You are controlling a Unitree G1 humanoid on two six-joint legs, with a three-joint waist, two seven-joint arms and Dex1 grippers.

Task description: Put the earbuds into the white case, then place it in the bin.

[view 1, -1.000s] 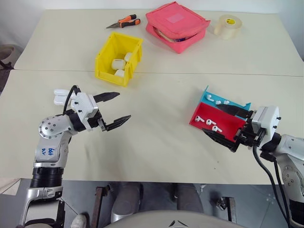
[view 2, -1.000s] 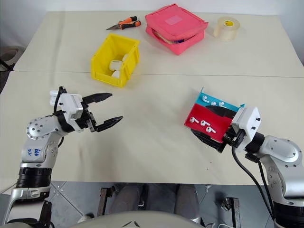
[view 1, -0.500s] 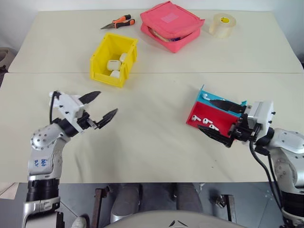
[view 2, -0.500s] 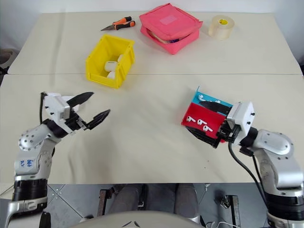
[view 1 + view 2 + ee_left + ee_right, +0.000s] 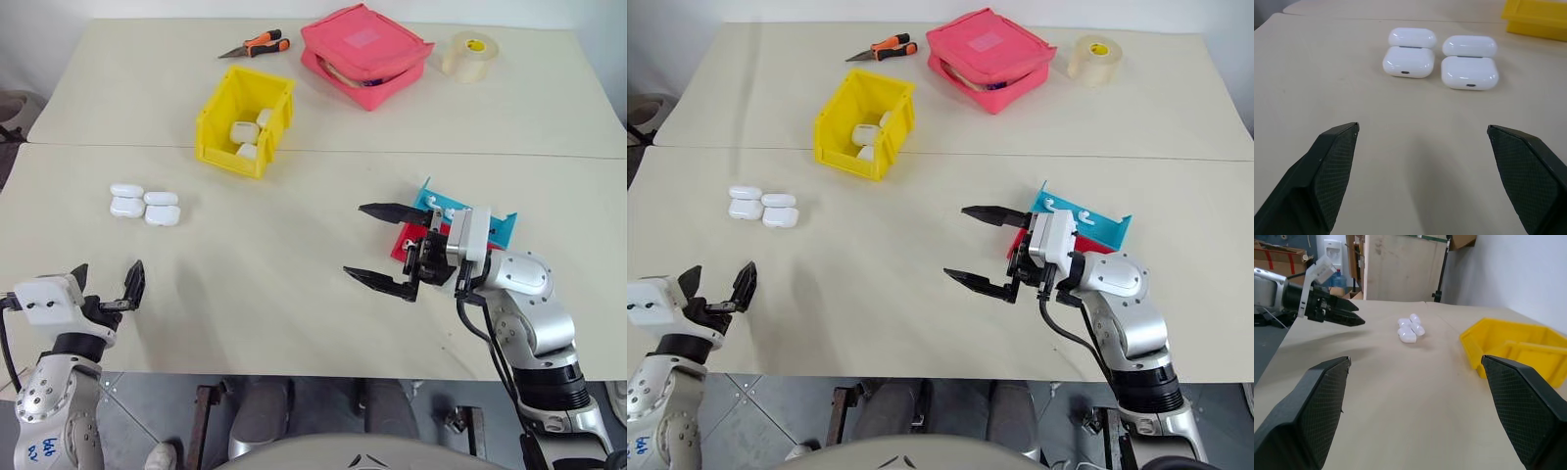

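Now both sets of fingers apart and empty, left gripper (image 5: 106,285) near white cases (image 5: 144,205), right gripper (image 5: 380,247) beside tray (image 5: 495,227).

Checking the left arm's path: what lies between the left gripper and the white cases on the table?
Nothing: bare table separates the open left gripper from the white cases, as the left wrist view shows.

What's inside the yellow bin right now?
The yellow bin holds about three white cases, lids shut. Its near wall hides part of the floor; their contents can't be seen.
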